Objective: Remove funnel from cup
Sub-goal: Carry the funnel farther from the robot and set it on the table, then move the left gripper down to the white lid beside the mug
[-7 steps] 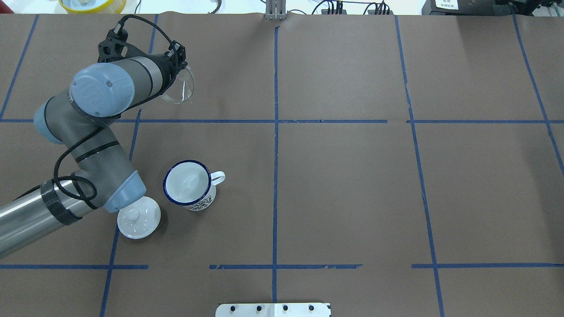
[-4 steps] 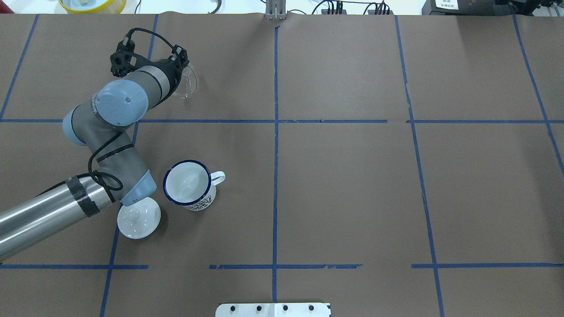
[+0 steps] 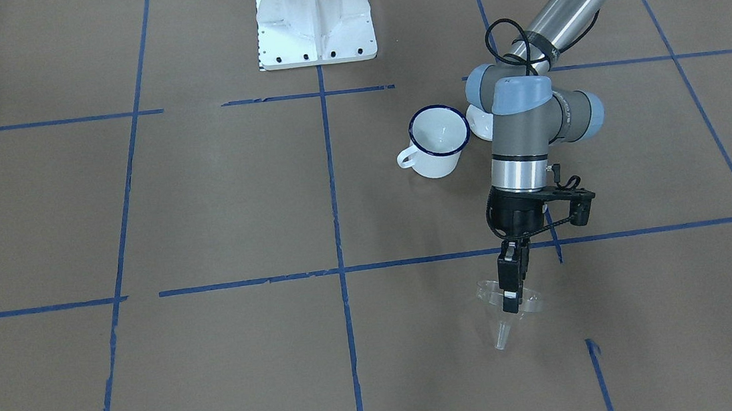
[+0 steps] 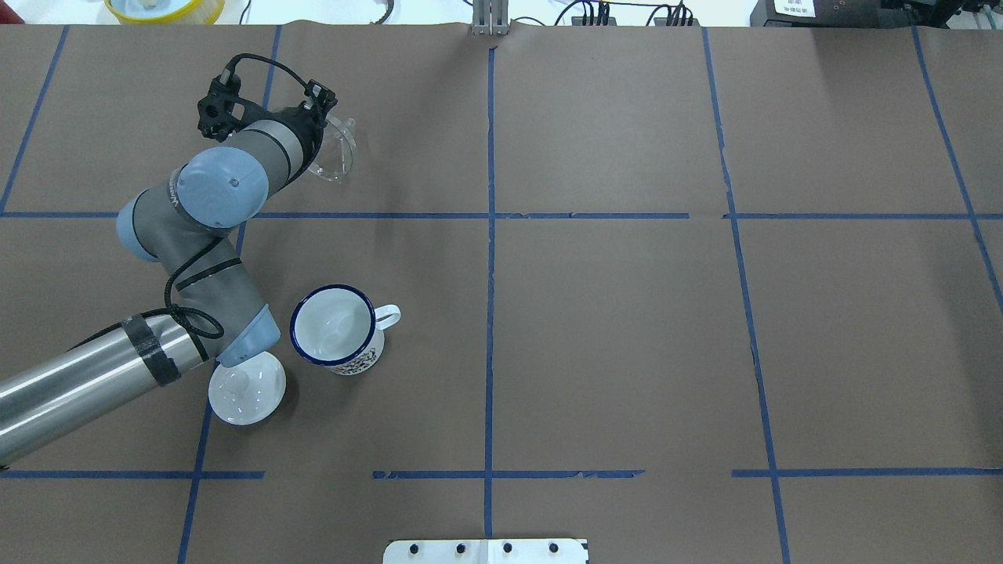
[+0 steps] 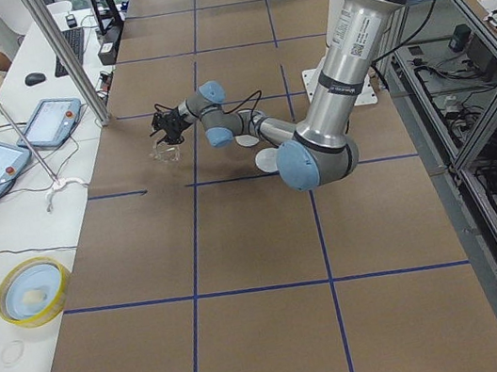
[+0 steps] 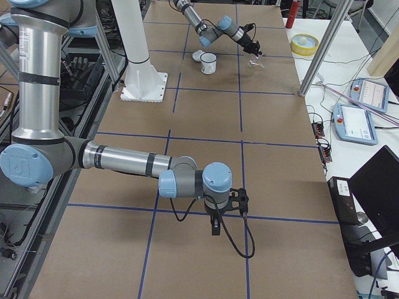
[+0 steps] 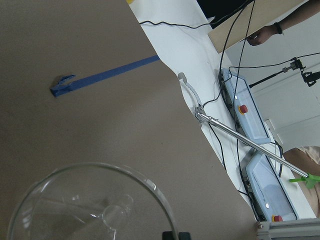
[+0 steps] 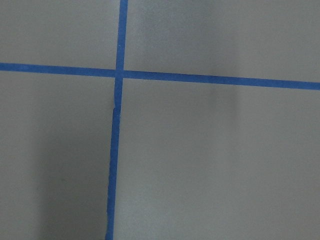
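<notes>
The clear funnel point(image 4: 333, 153) is out of the cup and lies tilted on the brown table, far from the robot on its left side. My left gripper point(image 3: 513, 300) is opening at its rim; the funnel point(image 3: 505, 316) points its spout down and away from the robot. The left wrist view shows the funnel's rim point(image 7: 95, 170) close up. The white cup point(image 4: 335, 327) with a dark blue rim stands upright and empty, handle to the right; it also shows in the front view point(image 3: 439, 139). My right gripper point(image 6: 215, 227) shows only in the right side view; I cannot tell its state.
A white round knobbed lid point(image 4: 247, 387) lies on the table just left of the cup, partly under my left arm's elbow. Blue tape lines cross the brown paper. The robot's base plate point(image 3: 314, 19) stands at the table's near edge.
My left arm has drawn down and the wrist has moved slightly farther from the robot. The funnel has gone lower and tilted, its spout now pointing away. The cup and lid have not moved.
</notes>
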### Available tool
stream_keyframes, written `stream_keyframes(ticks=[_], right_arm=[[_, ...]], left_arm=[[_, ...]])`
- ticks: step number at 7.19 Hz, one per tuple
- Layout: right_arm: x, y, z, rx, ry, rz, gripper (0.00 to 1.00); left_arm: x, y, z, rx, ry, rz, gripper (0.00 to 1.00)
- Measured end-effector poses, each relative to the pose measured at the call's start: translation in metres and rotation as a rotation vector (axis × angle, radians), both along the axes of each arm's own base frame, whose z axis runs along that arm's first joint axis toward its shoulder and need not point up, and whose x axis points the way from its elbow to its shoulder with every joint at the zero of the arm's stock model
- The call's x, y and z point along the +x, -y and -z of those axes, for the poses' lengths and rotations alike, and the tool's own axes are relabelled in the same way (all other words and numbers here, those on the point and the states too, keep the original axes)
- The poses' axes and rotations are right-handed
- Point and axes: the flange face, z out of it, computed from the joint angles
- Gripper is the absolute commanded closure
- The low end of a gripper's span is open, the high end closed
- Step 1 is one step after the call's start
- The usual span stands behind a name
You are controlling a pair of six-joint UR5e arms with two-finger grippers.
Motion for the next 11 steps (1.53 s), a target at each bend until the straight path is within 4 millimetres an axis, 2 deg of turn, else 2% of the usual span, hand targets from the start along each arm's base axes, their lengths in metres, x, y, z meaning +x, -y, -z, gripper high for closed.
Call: stream_keyframes(ticks=[2,3,4,7,8,9,10,11], right_arm=[[0.0,0.0,0.0,0.0,0.0,0.0,0.0],[0.0,0.0,0.0,0.0,0.0,0.0,0.0],[0.0,0.0,0.0,0.0,0.0,0.0,0.0],[0.0,0.0,0.0,0.0,0.0,0.0,0.0],[0.0,0.0,0.0,0.0,0.0,0.0,0.0],[0.0,0.0,0.0,0.0,0.0,0.0,0.0],[0.0,0.0,0.0,0.0,0.0,0.0,0.0],[0.0,0.0,0.0,0.0,0.0,0.0,0.0]], left_arm=[[-0.016,-0.013,0.017,0.06,0.03,-0.04,0.0],[-0.032,-0.03,0.024,0.1,0.061,-0.112,0.0],[-0.053,-0.055,0.028,0.133,0.112,-0.228,0.0],[-0.132,-0.13,0.051,0.175,0.38,-0.57,0.0],[-0.161,-0.152,0.05,0.179,0.445,-0.655,0.0],[-0.183,-0.178,0.037,0.189,0.492,-0.745,0.0],[-0.193,-0.204,0.022,0.196,0.511,-0.843,0.0],[-0.185,-0.224,0.009,0.191,0.512,-0.929,0.0]])
